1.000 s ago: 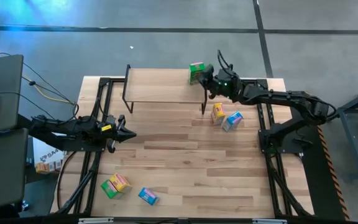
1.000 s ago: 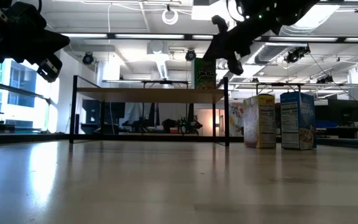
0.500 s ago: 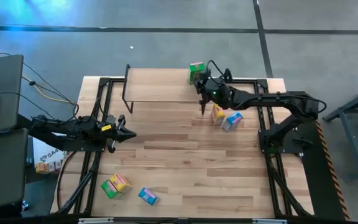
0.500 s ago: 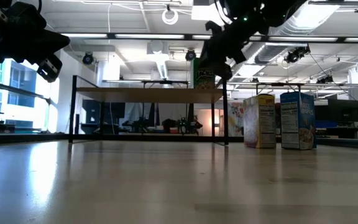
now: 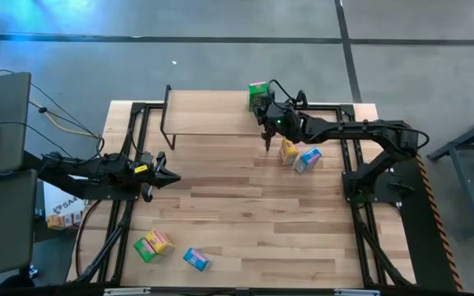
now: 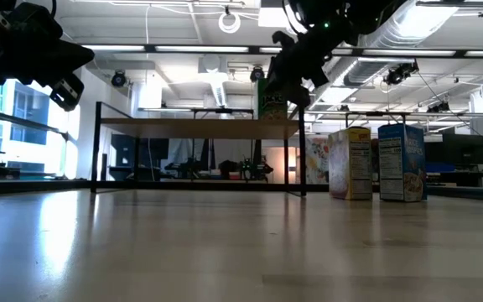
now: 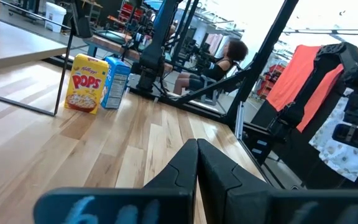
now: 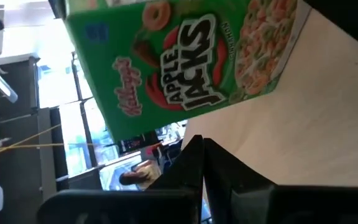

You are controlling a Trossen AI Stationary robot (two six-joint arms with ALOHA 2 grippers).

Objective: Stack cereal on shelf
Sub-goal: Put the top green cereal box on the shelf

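Bare shelf (image 5: 208, 115) top (green box (image 5: 258, 93) cornered)

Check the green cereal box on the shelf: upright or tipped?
Upright. The green cereal box stands on its base on the shelf top at its right end, with the right hand beside it.

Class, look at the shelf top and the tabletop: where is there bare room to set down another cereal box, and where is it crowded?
The shelf is bare from its left end up to the green box at its right end, where the right gripper crowds it. The tabletop's middle is bare; the right pair and the front-left cluster are crowded.
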